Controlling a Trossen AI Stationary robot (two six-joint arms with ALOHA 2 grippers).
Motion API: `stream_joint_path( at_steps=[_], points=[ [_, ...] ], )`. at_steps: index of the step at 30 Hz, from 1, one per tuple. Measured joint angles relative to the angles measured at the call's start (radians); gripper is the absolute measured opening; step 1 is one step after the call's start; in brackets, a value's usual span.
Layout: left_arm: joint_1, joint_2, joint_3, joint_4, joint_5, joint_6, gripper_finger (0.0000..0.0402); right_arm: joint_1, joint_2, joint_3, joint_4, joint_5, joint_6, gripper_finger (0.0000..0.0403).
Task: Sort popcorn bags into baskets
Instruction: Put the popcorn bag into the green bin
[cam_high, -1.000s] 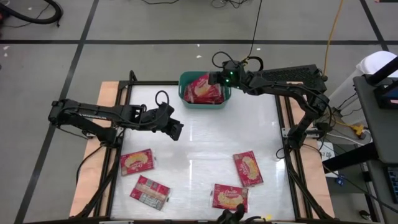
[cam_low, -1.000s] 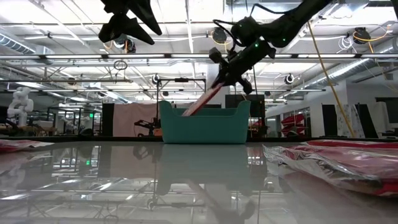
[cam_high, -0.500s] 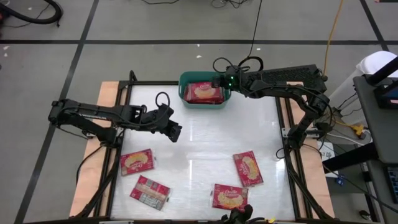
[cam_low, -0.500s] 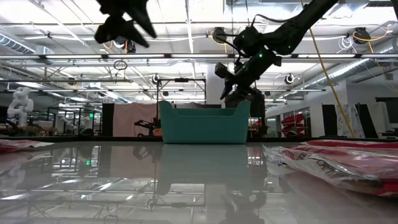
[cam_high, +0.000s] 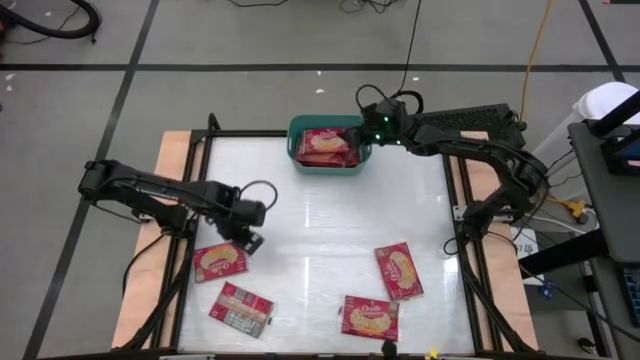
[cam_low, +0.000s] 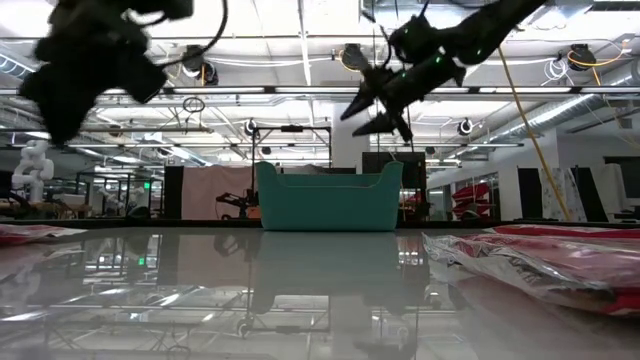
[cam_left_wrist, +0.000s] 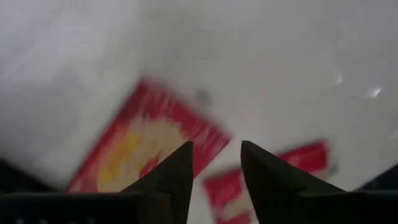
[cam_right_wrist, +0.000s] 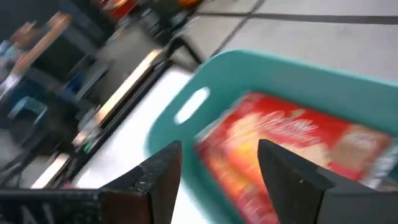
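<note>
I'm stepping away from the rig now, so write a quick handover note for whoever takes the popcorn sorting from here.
Left gripper: open, empty, above the nearest popcorn bag on the table's left.
Right gripper: open, empty, over the teal basket's right rim.
Done: bags lie in the basket; top one face up.
Left: four bags on the table, the other three at.

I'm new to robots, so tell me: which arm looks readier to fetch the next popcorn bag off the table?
Probably the left. Its open pincer hovers right beside a popcorn bag, while the right pincer, open and empty, is up at the teal basket.
</note>
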Motion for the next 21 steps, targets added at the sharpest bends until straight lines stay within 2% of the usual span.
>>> stream_joint_path(
  at_steps=[3,7,12,18,21],
  points=[
    [-0.027,0.000,-0.074,0.014,0.059,-0.016,0.0158,0.036,-0.069,0.000,-0.084,-0.012,-0.071,0.0203],
    [-0.062,0.000,-0.114,0.020,0.059,0.002,0.0195,0.074,-0.150,0.000,-0.164,0.000,-0.127,0.0202],
    [-0.099,0.000,-0.120,0.042,0.020,0.120,0.0236,0.120,-0.222,0.000,-0.232,0.000,-0.128,0.0201],
    [-0.037,0.000,-0.127,0.047,-0.073,0.156,0.0263,0.180,-0.247,0.000,-0.275,0.000,-0.108,0.0201],
    [0.007,0.000,-0.170,0.139,-0.079,0.175,0.0265,0.209,-0.246,0.000,-0.292,0.000,-0.102,0.0201]
  ],
)
